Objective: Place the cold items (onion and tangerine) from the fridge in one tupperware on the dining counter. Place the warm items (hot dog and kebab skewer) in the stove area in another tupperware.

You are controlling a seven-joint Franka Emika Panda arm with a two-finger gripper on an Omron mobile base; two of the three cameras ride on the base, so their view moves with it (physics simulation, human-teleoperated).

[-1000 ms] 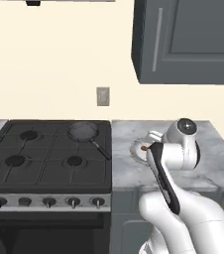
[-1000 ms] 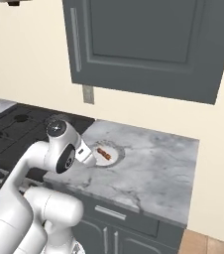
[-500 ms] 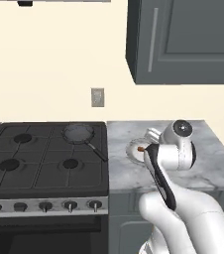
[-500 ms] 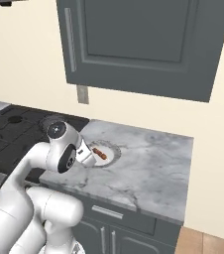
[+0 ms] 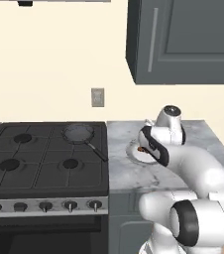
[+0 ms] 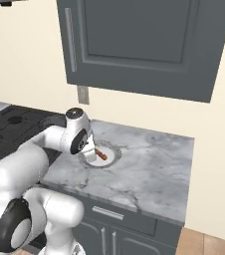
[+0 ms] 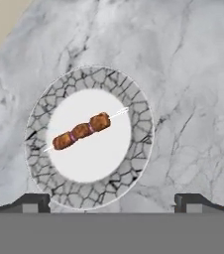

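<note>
A kebab skewer (image 7: 82, 131) with brown meat chunks lies on a round plate (image 7: 134, 163) with a grey cracked-pattern rim, on the marble counter. My gripper (image 7: 111, 204) hangs above the plate's near rim, open, with one fingertip (image 7: 30, 202) on each side and nothing between them. In the right base view the skewer (image 6: 101, 155) and plate (image 6: 112, 158) show just past my hand. In the left base view the arm covers part of the plate (image 5: 132, 153). The hot dog, onion, tangerine and tupperware are out of view.
A black gas stove (image 5: 44, 158) adjoins the counter on the left, with a small pan (image 5: 79, 133) on its back right burner. Dark wall cabinets (image 6: 144, 45) hang above. The counter (image 6: 154, 174) ends at its right edge.
The whole picture has shifted a little as the base moved. My hand has come in over the plate. The jaws stay open and the skewer has not moved.
</note>
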